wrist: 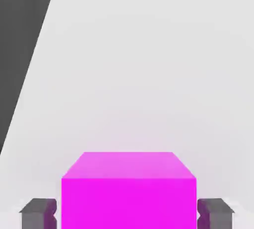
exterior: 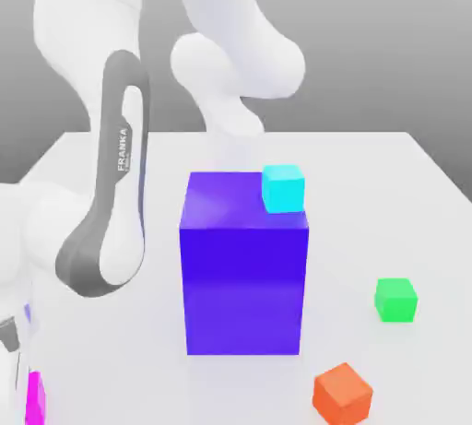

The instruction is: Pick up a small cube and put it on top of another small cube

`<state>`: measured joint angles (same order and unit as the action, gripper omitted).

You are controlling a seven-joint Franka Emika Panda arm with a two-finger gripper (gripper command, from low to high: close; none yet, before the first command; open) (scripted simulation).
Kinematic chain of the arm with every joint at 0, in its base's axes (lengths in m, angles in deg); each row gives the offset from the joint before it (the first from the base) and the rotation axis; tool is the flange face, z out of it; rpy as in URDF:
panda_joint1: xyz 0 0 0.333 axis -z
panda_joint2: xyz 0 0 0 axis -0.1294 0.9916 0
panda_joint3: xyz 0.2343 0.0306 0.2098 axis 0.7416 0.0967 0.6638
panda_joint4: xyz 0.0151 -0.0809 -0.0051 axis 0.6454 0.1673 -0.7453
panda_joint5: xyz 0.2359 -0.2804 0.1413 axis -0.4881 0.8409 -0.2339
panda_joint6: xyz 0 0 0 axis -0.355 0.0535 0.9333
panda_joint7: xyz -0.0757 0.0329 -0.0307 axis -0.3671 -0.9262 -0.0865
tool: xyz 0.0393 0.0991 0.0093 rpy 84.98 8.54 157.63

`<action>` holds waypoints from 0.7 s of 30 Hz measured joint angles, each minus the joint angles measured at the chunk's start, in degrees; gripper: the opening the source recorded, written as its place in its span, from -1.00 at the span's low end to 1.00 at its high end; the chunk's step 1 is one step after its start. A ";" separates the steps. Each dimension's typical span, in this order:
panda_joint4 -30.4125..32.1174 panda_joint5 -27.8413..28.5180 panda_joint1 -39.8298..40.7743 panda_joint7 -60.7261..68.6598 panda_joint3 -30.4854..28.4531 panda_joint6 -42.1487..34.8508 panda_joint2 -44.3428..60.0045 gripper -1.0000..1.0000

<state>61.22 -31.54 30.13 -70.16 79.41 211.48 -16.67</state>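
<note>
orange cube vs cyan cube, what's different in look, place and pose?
Color: the orange cube is orange, the cyan cube is bright cyan.
Place: the orange cube sits on the table; the cyan cube is up on the big blue-violet block, at its edge on the exterior view's right.
Pose: the orange cube is turned corner-on to the camera, while the cyan cube shows a face nearly square-on.
Shared: both plain, small cubes, outside the hand.

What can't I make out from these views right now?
- Exterior view: the end effector's fingertips and part of the magenta cube are cut off by the edge.
- Hand view: the near part of the magenta cube is cut off by the edge.
- Exterior view: the far sides of the blue block are hidden by its front.
</note>
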 joint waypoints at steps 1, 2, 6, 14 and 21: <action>0.00 0.00 0.01 0.00 0.01 0.03 0.00 -1.00; -0.13 -0.10 0.12 0.06 0.13 0.46 0.59 -1.00; 1.19 1.07 -0.77 -0.81 -1.03 -4.01 -5.19 -1.00; 6.13 2.53 -8.33 5.03 8.12 -5.46 -15.23 -1.00; 14.67 1.54 -16.35 12.86 19.46 -4.22 -23.80 -1.00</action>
<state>75.90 -30.00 13.78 -57.30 98.87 207.26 -40.47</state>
